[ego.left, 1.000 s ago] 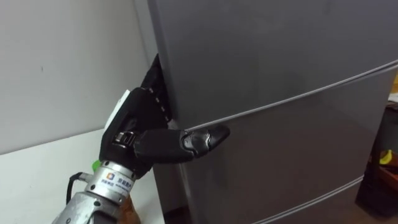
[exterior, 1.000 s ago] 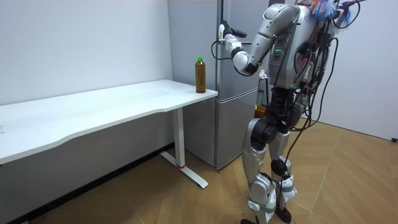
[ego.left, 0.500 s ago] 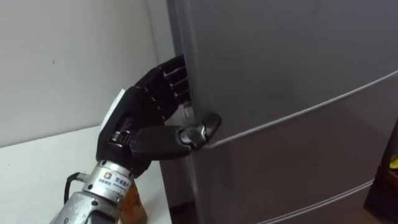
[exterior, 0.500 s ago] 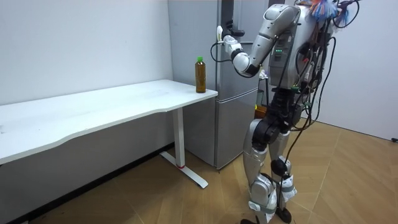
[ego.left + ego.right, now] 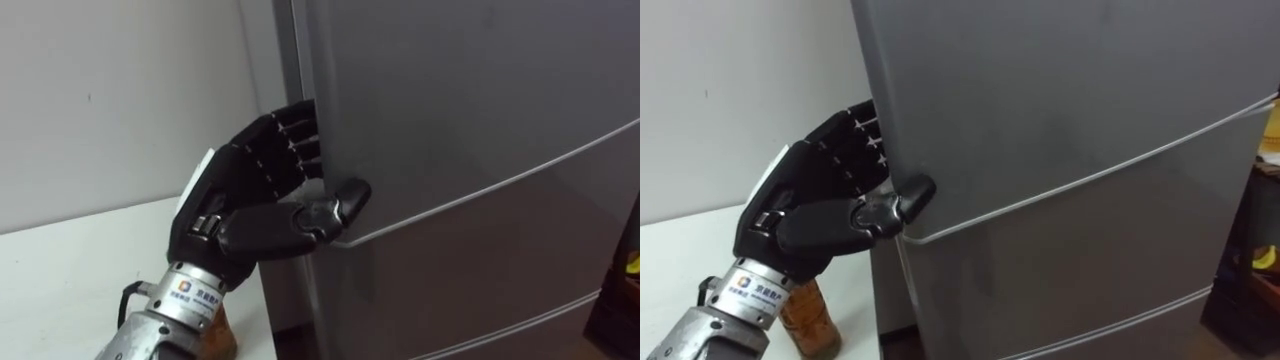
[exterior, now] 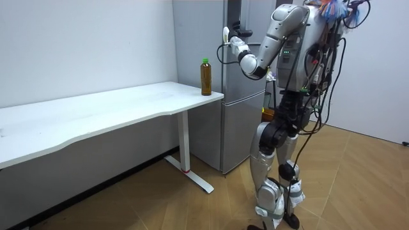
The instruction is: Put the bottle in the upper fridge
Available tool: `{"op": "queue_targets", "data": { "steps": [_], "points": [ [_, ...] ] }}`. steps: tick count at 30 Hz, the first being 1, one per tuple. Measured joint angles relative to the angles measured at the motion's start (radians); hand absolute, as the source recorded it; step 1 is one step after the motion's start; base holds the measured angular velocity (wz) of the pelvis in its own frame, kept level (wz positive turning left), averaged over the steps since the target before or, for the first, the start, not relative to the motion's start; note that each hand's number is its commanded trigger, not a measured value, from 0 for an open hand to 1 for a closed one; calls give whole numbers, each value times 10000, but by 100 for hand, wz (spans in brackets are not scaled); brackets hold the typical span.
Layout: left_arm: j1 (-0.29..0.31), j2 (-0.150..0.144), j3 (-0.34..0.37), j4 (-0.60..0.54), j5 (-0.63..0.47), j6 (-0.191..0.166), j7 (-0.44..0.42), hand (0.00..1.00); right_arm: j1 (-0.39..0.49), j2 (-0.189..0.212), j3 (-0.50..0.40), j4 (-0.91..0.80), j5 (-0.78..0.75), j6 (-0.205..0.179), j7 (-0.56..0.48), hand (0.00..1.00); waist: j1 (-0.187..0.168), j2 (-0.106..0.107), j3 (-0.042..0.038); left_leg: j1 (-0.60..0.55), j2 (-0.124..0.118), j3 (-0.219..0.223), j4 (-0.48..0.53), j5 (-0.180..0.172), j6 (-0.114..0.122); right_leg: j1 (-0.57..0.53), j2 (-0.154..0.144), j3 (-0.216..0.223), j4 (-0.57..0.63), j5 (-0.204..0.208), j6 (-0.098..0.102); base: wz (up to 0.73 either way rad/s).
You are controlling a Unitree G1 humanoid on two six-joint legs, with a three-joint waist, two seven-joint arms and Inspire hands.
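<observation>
The brown bottle (image 6: 205,76) with a green cap stands upright on the white table (image 6: 96,115), at the corner nearest the grey fridge (image 6: 239,115). In the eye views only its lower part (image 5: 810,315) shows, below my left wrist. My left hand (image 5: 250,190) is at the left edge of the upper fridge door (image 5: 450,100). Its fingers curl round that edge and the thumb presses the door's front just above the seam. In the room view I stand close in front of the fridge with my left arm raised to it.
Under the seam is the lower fridge door (image 5: 470,270). A white wall (image 5: 100,90) runs behind the table (image 5: 60,280). Some yellow things (image 5: 1265,258) show in a dark gap at the fridge's right. Wooden floor (image 6: 358,185) lies open behind me.
My left hand has shifted a little at the door's edge. Its thumb, earlier stretched across the seam, now sits drawn back at the door's lower left corner, and the fingers show more.
</observation>
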Motion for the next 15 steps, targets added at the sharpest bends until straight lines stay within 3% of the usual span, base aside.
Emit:
{"op": "queue_targets", "data": {
  "steps": [1,5,8,15],
  "points": [
    [-1,0,-29,0,13,-5,0,0,1,0,4,-2,-1,-1,-4,0,-2,1,-1,0,0,1,0,0,0,2,0,-4,-2,0,0,0],
    [0,22,-125,-4,14,-56,-17,0,0,0,7,-3,-3,-3,-16,0,-3,0,-1,2,-2,1,0,0,0,6,-2,-10,-1,0,0,0],
    [2,93,-571,1,97,-13,-82,0,3,0,5,-5,-2,-10,-23,0,-18,-2,1,6,-2,2,3,0,0,4,-2,-1,10,1,0,0],
    [1,231,-598,-1,82,-17,-87,0,24,-12,6,-5,1,-12,-93,0,-10,26,-21,22,2,12,9,0,0,2,-2,9,24,5,-1,0]
  ]
}}
